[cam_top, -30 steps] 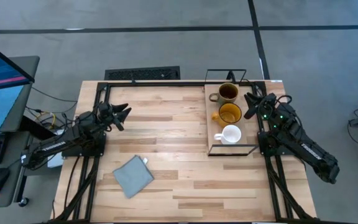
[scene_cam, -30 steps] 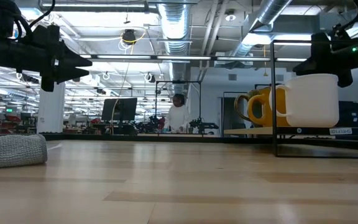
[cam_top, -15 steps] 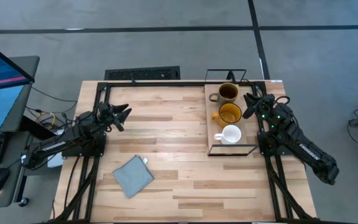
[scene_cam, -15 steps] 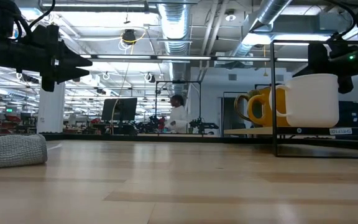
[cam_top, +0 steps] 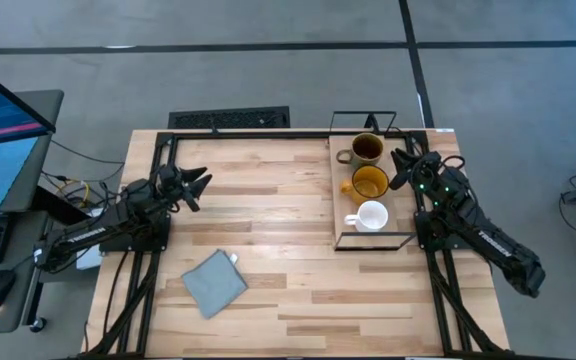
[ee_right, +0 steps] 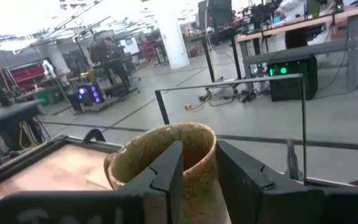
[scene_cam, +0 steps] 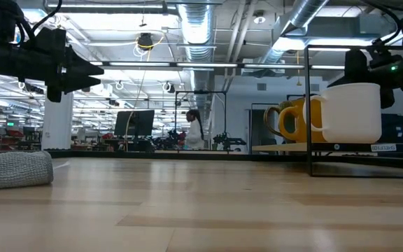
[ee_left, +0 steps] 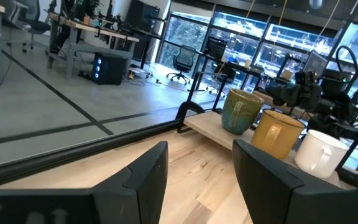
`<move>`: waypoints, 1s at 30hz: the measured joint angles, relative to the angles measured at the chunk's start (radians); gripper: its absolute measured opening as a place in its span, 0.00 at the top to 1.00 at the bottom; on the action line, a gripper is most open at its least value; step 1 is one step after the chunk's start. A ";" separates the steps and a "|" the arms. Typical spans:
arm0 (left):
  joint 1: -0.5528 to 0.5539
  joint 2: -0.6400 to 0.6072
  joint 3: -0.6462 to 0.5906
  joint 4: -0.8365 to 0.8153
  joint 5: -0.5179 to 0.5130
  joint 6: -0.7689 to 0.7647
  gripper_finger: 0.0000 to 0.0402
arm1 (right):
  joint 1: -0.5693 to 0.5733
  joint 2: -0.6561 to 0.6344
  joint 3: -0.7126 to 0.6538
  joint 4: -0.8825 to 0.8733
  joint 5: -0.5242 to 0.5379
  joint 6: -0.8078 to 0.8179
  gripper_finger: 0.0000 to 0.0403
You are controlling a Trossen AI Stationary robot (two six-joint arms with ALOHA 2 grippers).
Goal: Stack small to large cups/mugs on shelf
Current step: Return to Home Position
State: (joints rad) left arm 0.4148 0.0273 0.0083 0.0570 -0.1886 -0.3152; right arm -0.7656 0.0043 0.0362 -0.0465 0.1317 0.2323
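Three mugs stand in a row on the light wooden shelf (cam_top: 340,200) at the table's right: a dark brown-olive one (cam_top: 366,148) farthest, an amber one (cam_top: 369,182) in the middle, and a white one (cam_top: 371,215) nearest. My right gripper (cam_top: 398,164) is mostly shut at mug height, just right of the dark and amber mugs. In its wrist view the dark mug (ee_right: 166,149) stands close in front of the fingers (ee_right: 199,168); I see no contact. My left gripper (cam_top: 204,185) is open and empty above the table's left part.
A grey-blue folded cloth (cam_top: 214,282) lies near the table's front left. The shelf's black wire frame (scene_cam: 308,105) rises around the mugs. A monitor and keyboard stand off the table's left side. A person (scene_cam: 193,129) moves in the room behind.
My right gripper has sunk a little at the shelf's right side. The mugs and my left arm have stayed where they were.
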 joint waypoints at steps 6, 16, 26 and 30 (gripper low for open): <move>0.000 0.000 0.000 0.000 0.000 0.019 0.57 | -0.009 0.002 0.000 0.000 -0.004 0.007 0.71; 0.000 0.000 0.000 0.000 -0.001 0.049 0.57 | -0.009 0.002 0.000 0.000 -0.003 0.006 0.71; 0.000 0.000 0.000 -0.002 0.006 0.115 0.57 | -0.009 0.002 -0.001 -0.001 -0.003 0.005 0.71; 0.000 0.000 0.000 -0.002 0.008 0.091 0.57 | -0.009 0.002 -0.001 -0.001 -0.003 0.005 0.71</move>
State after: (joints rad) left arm 0.4148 0.0273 0.0083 0.0551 -0.1802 -0.2242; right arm -0.7742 0.0059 0.0357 -0.0471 0.1287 0.2368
